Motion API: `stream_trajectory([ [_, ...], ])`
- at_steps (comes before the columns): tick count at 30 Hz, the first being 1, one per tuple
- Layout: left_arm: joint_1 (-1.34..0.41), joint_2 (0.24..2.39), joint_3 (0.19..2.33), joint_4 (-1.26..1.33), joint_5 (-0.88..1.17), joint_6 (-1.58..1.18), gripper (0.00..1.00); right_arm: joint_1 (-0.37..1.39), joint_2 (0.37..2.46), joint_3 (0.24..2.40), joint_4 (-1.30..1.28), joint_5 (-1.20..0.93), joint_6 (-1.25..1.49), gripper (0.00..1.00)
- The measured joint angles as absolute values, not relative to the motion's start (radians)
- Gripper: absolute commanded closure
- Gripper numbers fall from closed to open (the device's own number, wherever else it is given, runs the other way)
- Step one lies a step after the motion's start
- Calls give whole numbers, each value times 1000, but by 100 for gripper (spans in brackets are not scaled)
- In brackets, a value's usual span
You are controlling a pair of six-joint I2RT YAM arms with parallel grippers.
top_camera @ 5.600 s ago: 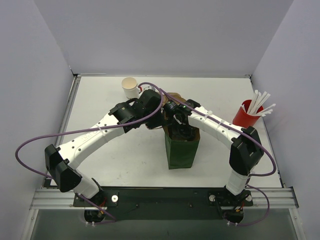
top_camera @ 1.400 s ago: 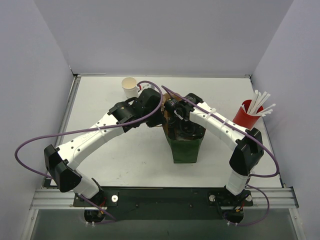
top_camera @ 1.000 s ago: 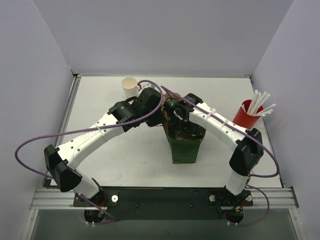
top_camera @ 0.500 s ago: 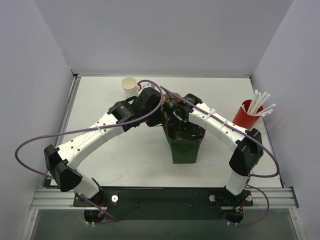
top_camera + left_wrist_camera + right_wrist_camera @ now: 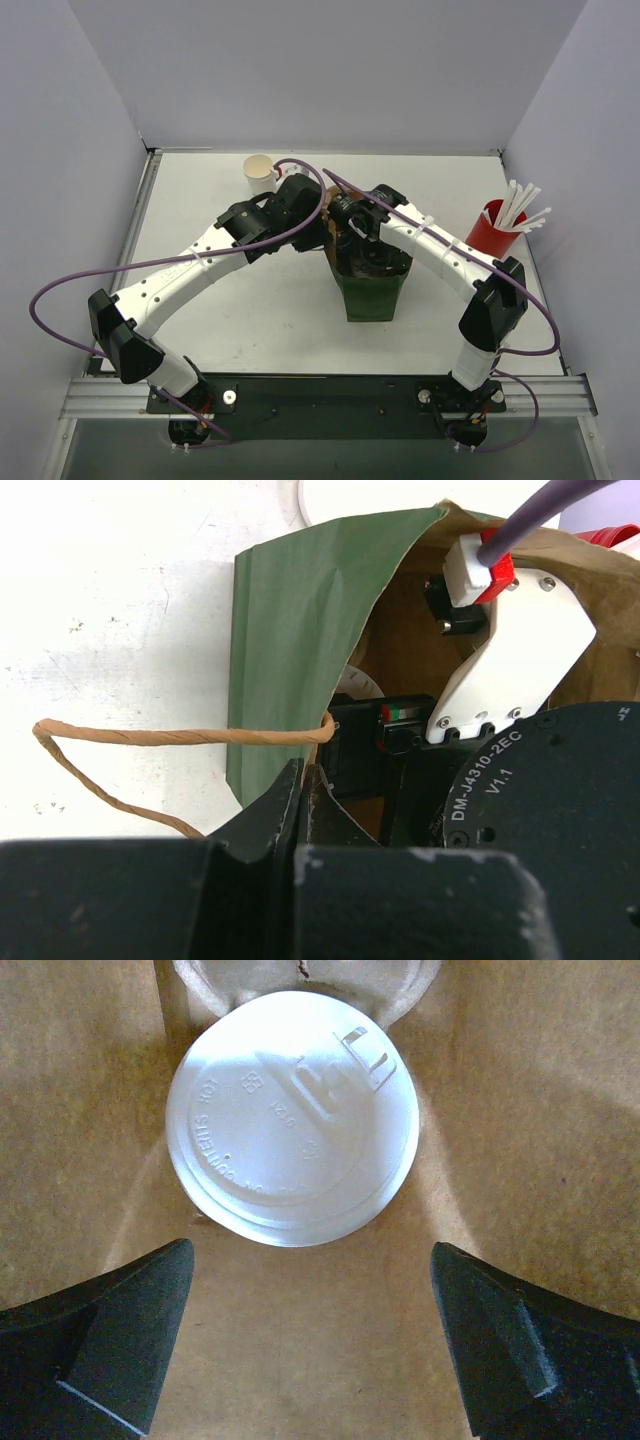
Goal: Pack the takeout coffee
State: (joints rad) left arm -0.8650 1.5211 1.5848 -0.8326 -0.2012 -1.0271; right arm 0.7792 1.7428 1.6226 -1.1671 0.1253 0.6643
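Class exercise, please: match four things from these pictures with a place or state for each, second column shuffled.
1 lidded cup
2 lidless cup
3 red cup
4 right pincer

A holding white straws, right side of the table
B open, inside the green bag
C standing inside the bag
D far on the table, left of the bag

Pairs: 1-C, 2-D, 3-A, 4-B

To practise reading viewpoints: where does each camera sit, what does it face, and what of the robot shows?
Top external: above, behind the bases, looking down; both arms meet at green bag.
Left wrist: faces the bag's mouth; left gripper pinches its rim.
Right wrist: inside, facing down at lidded cup; right gripper open.
Shared: first two show the bag.
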Motion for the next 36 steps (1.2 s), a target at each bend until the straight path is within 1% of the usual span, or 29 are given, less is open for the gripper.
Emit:
stream_trajectory([
  [18,-865,1521,1618,-857,-213,-1026,100,796,1743,1647,-1168,116,685,0],
  [30,-865,1519,1614,-846,-228,-1025,100,759,1743,1657,-1164,60,650,0],
  [36,-871,1526,1627,-855,-235,-981,100,759,1743,1657,-1163,48,649,0],
])
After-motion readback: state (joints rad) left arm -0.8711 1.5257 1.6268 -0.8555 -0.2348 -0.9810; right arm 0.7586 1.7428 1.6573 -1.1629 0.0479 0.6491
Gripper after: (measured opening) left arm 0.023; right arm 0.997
